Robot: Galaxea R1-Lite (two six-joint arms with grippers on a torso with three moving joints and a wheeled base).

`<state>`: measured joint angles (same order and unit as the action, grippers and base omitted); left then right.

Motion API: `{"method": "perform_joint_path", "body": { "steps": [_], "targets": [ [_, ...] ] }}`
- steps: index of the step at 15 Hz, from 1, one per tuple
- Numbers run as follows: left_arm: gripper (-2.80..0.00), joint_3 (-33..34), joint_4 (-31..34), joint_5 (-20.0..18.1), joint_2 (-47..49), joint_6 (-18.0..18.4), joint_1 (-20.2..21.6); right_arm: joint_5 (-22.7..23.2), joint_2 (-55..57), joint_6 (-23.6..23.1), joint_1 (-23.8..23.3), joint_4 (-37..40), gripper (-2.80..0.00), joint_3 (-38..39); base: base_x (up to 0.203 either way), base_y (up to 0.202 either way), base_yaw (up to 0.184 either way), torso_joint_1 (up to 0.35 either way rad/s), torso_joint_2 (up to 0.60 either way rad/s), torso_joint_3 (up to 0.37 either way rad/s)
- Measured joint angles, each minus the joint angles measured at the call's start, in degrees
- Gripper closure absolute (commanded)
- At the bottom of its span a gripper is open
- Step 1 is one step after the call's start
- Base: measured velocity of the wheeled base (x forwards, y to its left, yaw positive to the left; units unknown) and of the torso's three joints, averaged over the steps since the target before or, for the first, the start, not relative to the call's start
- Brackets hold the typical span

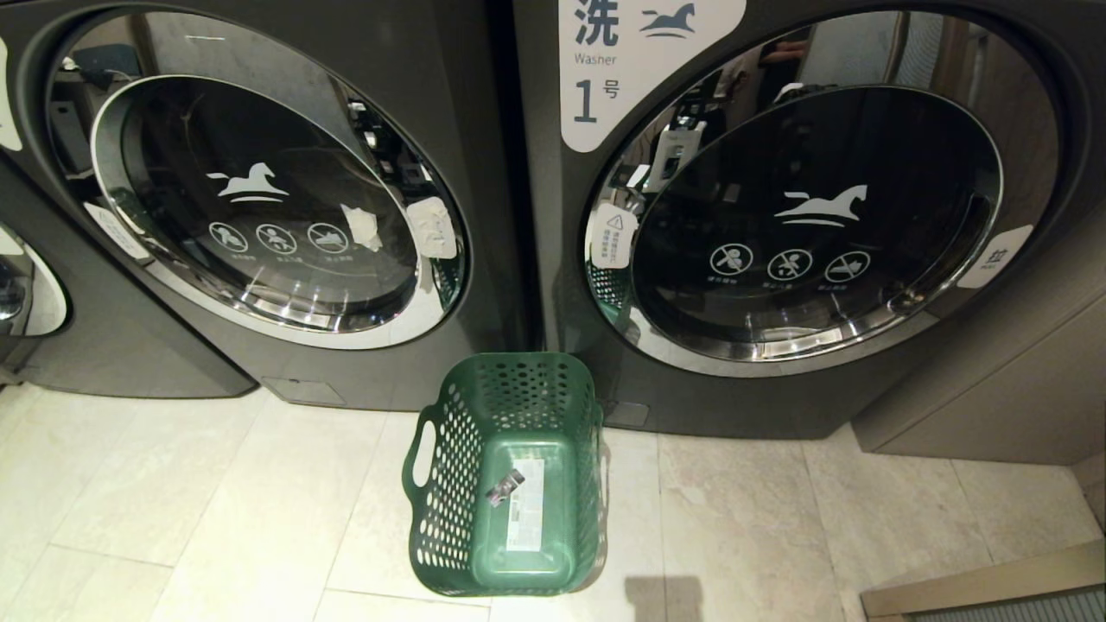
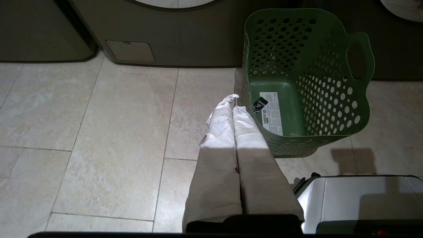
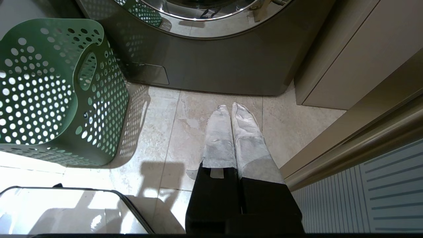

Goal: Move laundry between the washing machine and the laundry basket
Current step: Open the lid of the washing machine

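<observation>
Grippers first: I see the left gripper (image 2: 234, 100) and right gripper (image 3: 229, 108) both clenched, holding nothing, over bare floor tiles (image 1: 173, 501). Laundry basket (image 1: 449, 484), dark green and perforated, stands between them against the two closed washing machines; the left one (image 1: 259, 190) shows pale torn stickers on its door.

Two long fingers on the left gripper (image 2: 234, 100), wrapped in white cloth, grey in the shade near the black base. Two fingers on the right gripper (image 3: 230, 109) too, white cloth over the tips, black further back, small pale tab at the cloth edge. Shiny silver-white body (image 2: 360, 201) with dark edge below.
</observation>
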<state>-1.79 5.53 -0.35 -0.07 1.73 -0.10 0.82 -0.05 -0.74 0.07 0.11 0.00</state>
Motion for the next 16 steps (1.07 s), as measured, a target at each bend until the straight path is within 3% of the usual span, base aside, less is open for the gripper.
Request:
{"method": "perform_joint_path", "body": {
  "steps": [3,5,8,11,13,16],
  "targets": [
    [0.0,-0.15,0.02,0.06,0.0,-1.35,0.0,-0.02,0.0,0.06,0.0,0.0,0.0,0.0,0.0,0.0,0.0,0.0,0.0,0.0],
    [0.0,-4.44,0.85,-0.61,0.12,-1.83,0.0,-0.05,0.0,0.03,-0.02,-0.01,0.0,0.0,0.0,0.0,0.0,0.0,0.0,0.0],
    [0.0,-21.23,3.72,-1.62,4.9,-2.5,-0.37,-0.02,0.0,0.06,0.0,-0.01,0.0,0.0,0.0,0.0,0.0,0.0,0.0,0.0],
    [0.0,-37.38,6.13,-2.55,19.01,-3.83,-2.62,-0.05,0.0,0.06,0.0,-0.01,0.0,0.0,0.0,0.0,0.0,0.0,0.0,0.0],
    [0.0,-42.53,6.86,-5.98,29.38,-4.93,-4.57,-0.02,0.0,0.06,0.0,-0.01,0.0,0.0,0.0,0.0,0.0,0.0,0.0,0.0],
    [0.0,-41.62,4.36,-14.9,42.75,-5.91,-6.23,-0.05,0.0,0.09,0.0,-0.01,0.0,0.0,0.0,0.0,0.0,0.0,0.0,0.0]
  ]
}}
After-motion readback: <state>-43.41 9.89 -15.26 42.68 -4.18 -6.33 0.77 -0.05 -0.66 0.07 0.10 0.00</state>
